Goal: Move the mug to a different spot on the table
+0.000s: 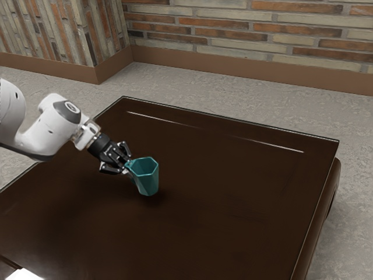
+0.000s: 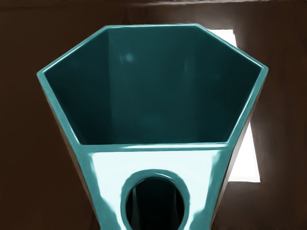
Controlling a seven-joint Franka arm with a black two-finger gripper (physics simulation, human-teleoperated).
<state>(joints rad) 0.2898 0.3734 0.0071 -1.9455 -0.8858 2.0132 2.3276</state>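
While my arm reaches in from the exterior view's left, my gripper [image 1: 123,165] sits right against the teal mug [image 1: 145,175], at the rim on the side facing my arm. From these views I cannot tell whether the gripper is spread or pinching the mug; the black parts at the mug's edge overlap too closely to read.

The mug is six-sided and narrows toward its base. It is on the dark brown bench [image 1: 245,192], toward the exterior view's left half and well back from every edge. It leans, with its open mouth tipped toward my gripper. A dark shadow lies on the bench just under its base, and I cannot tell whether the base rests on the surface.

Seen from my wrist, the mug's hollow [image 2: 158,86] opens directly below the hand. Its handle [image 2: 153,201], a pale teal loop with a dark hole, is on the side nearest me. A bright white patch [image 2: 247,163] shows beside the mug's far wall.

Grey floor [image 1: 233,93] and a brick wall [image 1: 245,23] lie behind the bench.
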